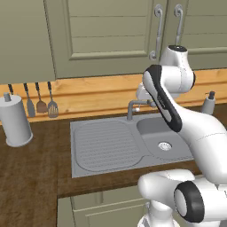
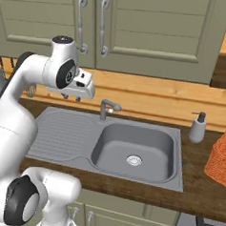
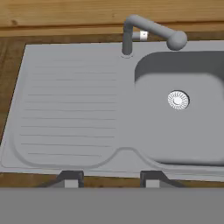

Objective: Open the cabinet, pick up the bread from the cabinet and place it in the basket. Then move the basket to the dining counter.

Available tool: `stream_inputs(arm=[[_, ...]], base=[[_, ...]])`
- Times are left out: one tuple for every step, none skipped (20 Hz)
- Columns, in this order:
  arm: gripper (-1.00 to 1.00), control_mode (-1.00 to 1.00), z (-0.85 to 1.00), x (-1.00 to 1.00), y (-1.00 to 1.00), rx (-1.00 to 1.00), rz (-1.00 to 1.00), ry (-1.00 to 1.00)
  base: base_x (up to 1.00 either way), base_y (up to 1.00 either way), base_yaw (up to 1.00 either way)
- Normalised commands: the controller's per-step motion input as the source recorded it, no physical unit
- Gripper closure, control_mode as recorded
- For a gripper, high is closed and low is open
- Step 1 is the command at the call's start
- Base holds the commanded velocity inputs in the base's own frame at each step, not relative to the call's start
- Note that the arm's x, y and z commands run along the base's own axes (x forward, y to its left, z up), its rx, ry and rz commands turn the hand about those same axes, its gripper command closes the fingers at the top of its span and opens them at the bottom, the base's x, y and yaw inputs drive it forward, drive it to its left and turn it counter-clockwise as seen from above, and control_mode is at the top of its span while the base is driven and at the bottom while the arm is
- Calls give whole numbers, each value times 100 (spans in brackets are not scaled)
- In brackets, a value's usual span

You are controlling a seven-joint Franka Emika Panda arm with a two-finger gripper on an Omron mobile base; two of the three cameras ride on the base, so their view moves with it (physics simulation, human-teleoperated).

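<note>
1. Two cabinet (image 2: 154, 34) doors stand shut above the counter, their curved bar handles (image 2: 104, 26) side by side at the seam; the bread must be behind them, so I cannot say where it sits.
2. Below them a grey sink (image 2: 75, 136) with a ribbed drainboard is set into a dark wood counter (image 2: 196, 185), and a grey tap (image 2: 107, 107) rises at its back edge.
3. Hanging toward the sink's front edge, well below the handles, the gripper (image 2: 71, 97) points down, its fingertips (image 3: 71, 178) apart with nothing between them (loose, not clamped).
4. Only the right base view takes in the orange basket (image 2: 220, 158), at the far right on the wood counter, just past the sink, near a grey soap dispenser (image 2: 197, 128).
5. From the left base view come a grey paper towel roll (image 1: 15, 120) on its stand and a row of dark utensils (image 1: 41, 102) hanging on the pale wood wall strip, left of the sink.
6. Looking down at a slant, the hand view gives the drainboard ribs, the basin's round drain (image 3: 177, 99) and the tap's spout.
7. No readable writing or labels appear on anything.
</note>
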Motion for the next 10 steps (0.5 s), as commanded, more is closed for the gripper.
stream_inputs(arm=[[-100, -100, 0, -11, 0, 0, 0, 0], [-100, -100, 0, -29, 0, 0, 0, 0], [-100, -100, 0, -47, 0, 0, 0, 0], [-100, -100, 0, -70, 0, 0, 1, -26], [-100, -100, 11, -70, 0, 0, 0, -45], [-100, -100, 29, -71, 0, 0, 0, -53], [-100, -100, 60, -54, 0, 0, 0, -52], [-100, -100, 81, -29, 0, 0, 0, -49], [-100, -100, 100, -29, 0, 0, 0, -49], [-100, -100, 100, -24, 1, 1, -1, -49]], base=[[0, 0, 0], [0, 0, 0], [0, 0, 0], [0, 0, 0], [0, 0, 0], [0, 0, 0], [0, 0, 0], [0, 0, 0], [0, 0, 0], [0, 0, 0]])
